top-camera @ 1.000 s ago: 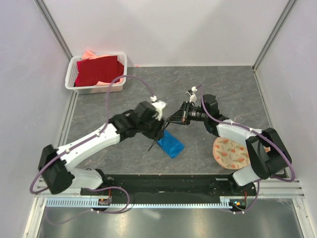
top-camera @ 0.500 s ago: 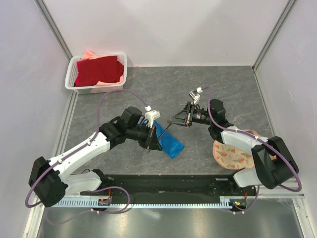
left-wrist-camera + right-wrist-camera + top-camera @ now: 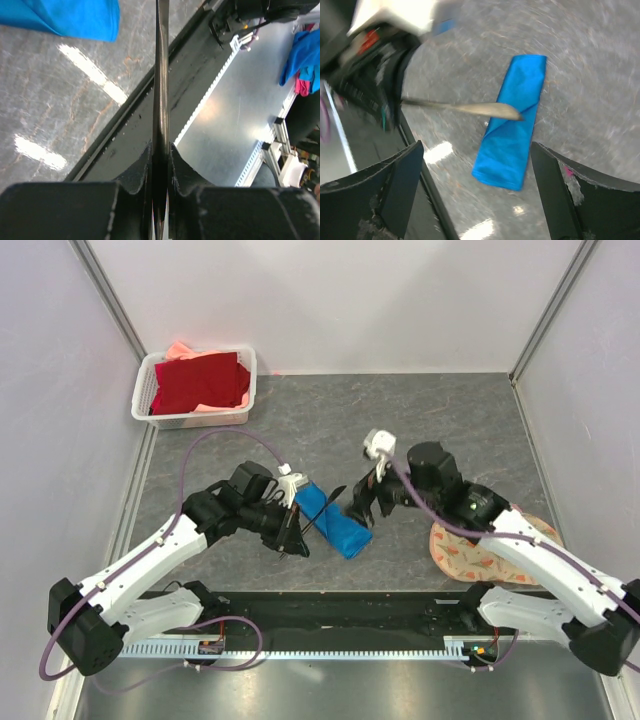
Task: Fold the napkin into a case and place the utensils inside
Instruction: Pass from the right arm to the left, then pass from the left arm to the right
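The left claw (image 3: 160, 150) clamps a black utensil (image 3: 160, 75). The right claw (image 3: 366, 506) stands wide open beside the blue case (image 3: 505, 145), mid-table (image 3: 450, 410).

On my screen the white-shelled left arm (image 3: 150, 560) and the matching white-shelled right arm (image 3: 550, 555) (glossy, round-edged shells) have bulky black joint housings. A thin purple cable (image 3: 225, 433) runs along each, ending at a small white connector block (image 3: 379, 443) by the wrist. The right end effector (image 3: 476, 146) has matte black fingers (image 3: 385, 195), flecked with pale scuffs.
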{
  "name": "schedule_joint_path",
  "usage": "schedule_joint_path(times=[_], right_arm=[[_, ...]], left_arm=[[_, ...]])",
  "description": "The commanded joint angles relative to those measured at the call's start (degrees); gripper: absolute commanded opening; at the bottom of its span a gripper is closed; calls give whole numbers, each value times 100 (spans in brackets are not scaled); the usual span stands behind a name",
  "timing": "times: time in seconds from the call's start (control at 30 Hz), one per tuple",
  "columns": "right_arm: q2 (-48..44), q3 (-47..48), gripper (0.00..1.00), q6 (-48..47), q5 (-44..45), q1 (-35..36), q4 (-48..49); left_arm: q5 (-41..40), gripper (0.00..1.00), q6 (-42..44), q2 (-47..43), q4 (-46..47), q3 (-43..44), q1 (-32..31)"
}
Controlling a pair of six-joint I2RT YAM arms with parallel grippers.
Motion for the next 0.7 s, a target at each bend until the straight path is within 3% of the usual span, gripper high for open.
schedule_joint_path(times=[0.0, 0.17, 0.3, 0.4, 0.67], right_arm=[[-467, -269, 98, -2357, 899, 825, -439], [-214, -60, 98, -3924, 600, 1265, -895], [243, 520, 98, -5092, 933, 1512, -1229], [788, 1100, 92, -5508, 697, 1547, -1738], [1869, 2093, 64, -6009, 380, 1653, -2767]], left_arm=[[492, 2, 304, -42, -158, 93, 20], [790, 2, 480, 116, -237, 137, 11], [905, 2, 621, 169, -378, 180, -7], [748, 2, 612, 247, -413, 242, -68], [106, 2, 647, 318, -589, 409, -191]])
